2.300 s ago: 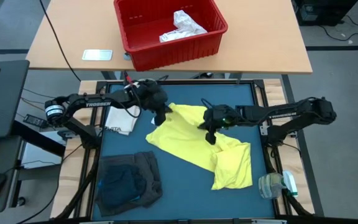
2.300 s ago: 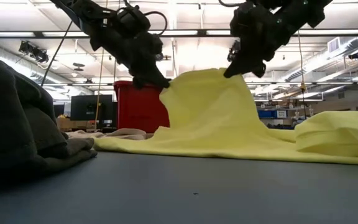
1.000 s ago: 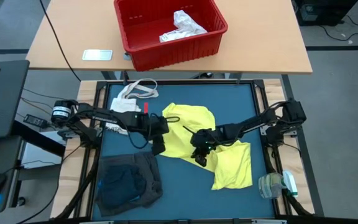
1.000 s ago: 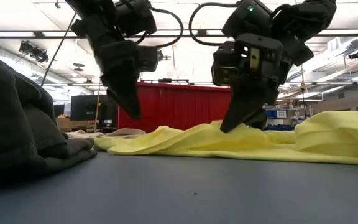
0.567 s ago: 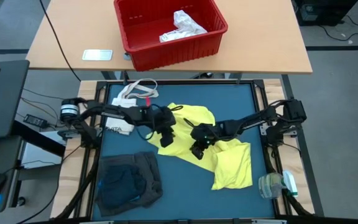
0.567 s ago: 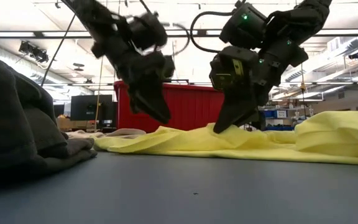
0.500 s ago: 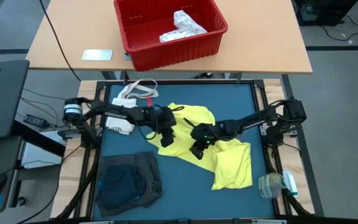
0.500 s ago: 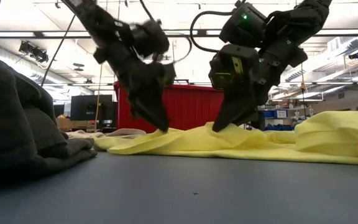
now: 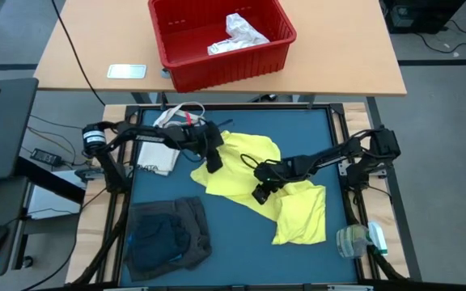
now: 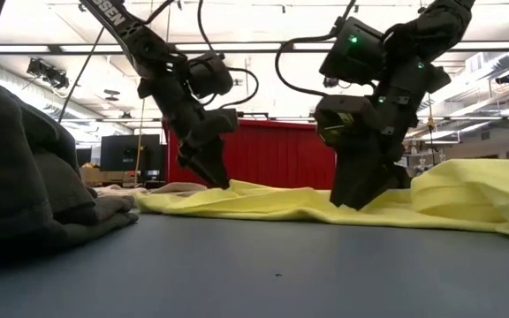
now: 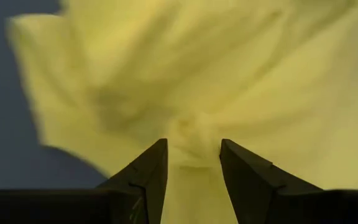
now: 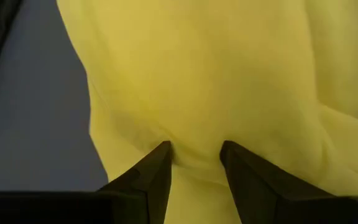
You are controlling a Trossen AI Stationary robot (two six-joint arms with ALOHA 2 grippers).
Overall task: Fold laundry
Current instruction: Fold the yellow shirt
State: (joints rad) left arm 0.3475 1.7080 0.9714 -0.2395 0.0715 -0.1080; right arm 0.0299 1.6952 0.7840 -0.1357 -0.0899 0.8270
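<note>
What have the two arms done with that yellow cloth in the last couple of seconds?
Both had it lifted into a peak; they lowered it, and the yellow garment now lies low on the blue mat. The left gripper came down at its left side; the right gripper pinches its middle. The dark folded pile, red bin and tote bag stayed put.

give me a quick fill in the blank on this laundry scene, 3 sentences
Both grippers are down on the ____ garment.
The bin on the wooden table is ____ in colour.
The dark grey garment lies on the ____ arm's side of the mat.

Missing words: yellow; red; left
</note>
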